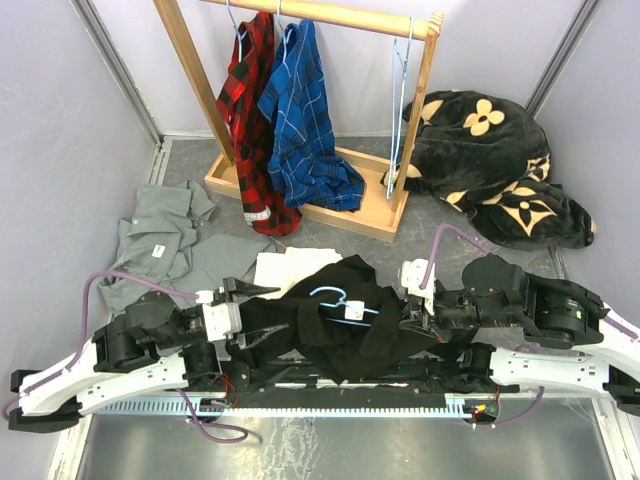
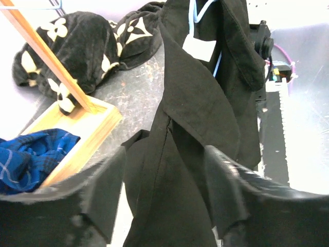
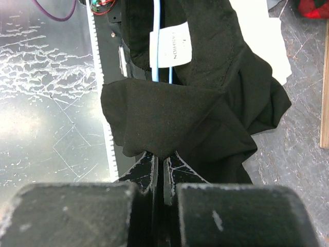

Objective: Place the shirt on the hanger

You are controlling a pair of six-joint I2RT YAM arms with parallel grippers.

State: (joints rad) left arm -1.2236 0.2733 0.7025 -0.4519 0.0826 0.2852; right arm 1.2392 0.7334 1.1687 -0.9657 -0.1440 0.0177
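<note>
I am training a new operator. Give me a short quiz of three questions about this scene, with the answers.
1. True or false: the right gripper is shut on the black shirt.
2. Where is the light-blue hanger that goes with this shirt? A) on the wooden rack; B) in the shirt's collar opening, between the two arms; C) on the grey shirt.
3. How do the jaws of the left gripper stand?

Key: 1 true. 2 B. 3 open, with shirt fabric hanging between the fingers.

white label (image 3: 171, 45) at shirt (image 3: 205, 118) collar, sideways print reading "ASHION"
</note>
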